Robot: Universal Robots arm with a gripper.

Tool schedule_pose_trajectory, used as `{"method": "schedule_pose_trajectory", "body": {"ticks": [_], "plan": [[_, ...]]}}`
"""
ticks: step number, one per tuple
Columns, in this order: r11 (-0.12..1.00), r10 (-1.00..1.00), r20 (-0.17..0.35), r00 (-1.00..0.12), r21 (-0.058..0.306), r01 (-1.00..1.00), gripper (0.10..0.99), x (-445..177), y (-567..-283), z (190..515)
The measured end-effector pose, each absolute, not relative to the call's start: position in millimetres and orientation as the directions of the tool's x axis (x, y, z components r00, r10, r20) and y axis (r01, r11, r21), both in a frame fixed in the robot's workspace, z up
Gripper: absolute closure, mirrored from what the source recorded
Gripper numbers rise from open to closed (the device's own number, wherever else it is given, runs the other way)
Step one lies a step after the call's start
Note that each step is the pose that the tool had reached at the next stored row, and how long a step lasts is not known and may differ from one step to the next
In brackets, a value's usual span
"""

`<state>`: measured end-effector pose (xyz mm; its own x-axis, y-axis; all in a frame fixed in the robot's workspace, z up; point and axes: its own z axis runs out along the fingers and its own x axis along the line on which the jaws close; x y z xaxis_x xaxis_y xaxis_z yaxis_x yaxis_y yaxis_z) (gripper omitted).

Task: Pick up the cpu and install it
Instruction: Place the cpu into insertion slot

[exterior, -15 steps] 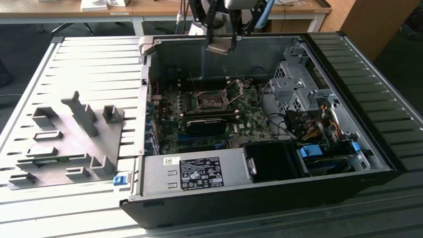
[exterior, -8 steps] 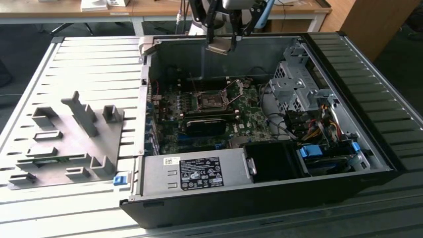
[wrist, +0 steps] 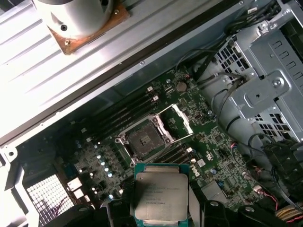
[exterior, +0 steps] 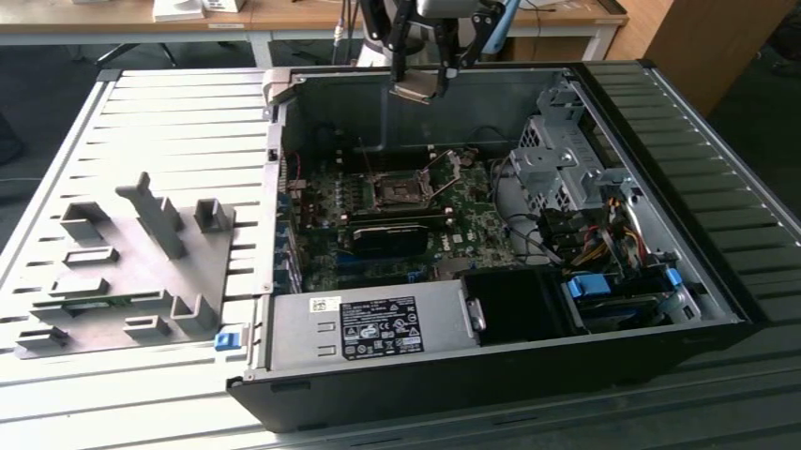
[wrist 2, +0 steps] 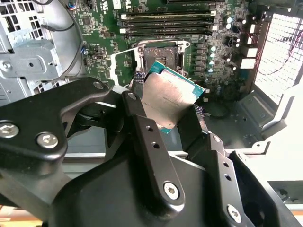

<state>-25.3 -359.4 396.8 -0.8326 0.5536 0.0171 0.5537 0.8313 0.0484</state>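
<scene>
The cpu (exterior: pixel 415 91), a flat square chip with a silvery top and greenish rim, hangs above the open computer case in the exterior view. My gripper (exterior: pixel 421 82) is shut on it. In the second wrist view the black fingers (wrist 2: pixel 142 124) clamp the cpu (wrist 2: pixel 173 94) by two opposite edges, and it is tilted. The empty socket (wrist: pixel 142 138) lies on the green motherboard below and ahead of the cpu (wrist: pixel 160 194), with its metal load plate (wrist: pixel 176 120) swung open. In the exterior view the socket (exterior: pixel 398 192) sits well below the gripper, mid-board.
The case's far wall (exterior: pixel 414 89) stands behind the gripper. A metal drive cage (exterior: pixel 557 159) and cable bundle (exterior: pixel 601 225) fill the exterior view's right side; a power supply (exterior: pixel 375 323) and black shroud (exterior: pixel 520 300) sit near. A grey fixture with plastic blocks (exterior: pixel 138 262) lies on the left.
</scene>
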Motion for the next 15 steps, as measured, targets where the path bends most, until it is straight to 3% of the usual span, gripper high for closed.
{"method": "schedule_pose_trajectory", "body": {"ticks": [15], "plan": [[0.788, 0.614, 0.017, -0.789, 0.049, 0.614, 0.545, -25.3, -359.4, 396.7]]}}
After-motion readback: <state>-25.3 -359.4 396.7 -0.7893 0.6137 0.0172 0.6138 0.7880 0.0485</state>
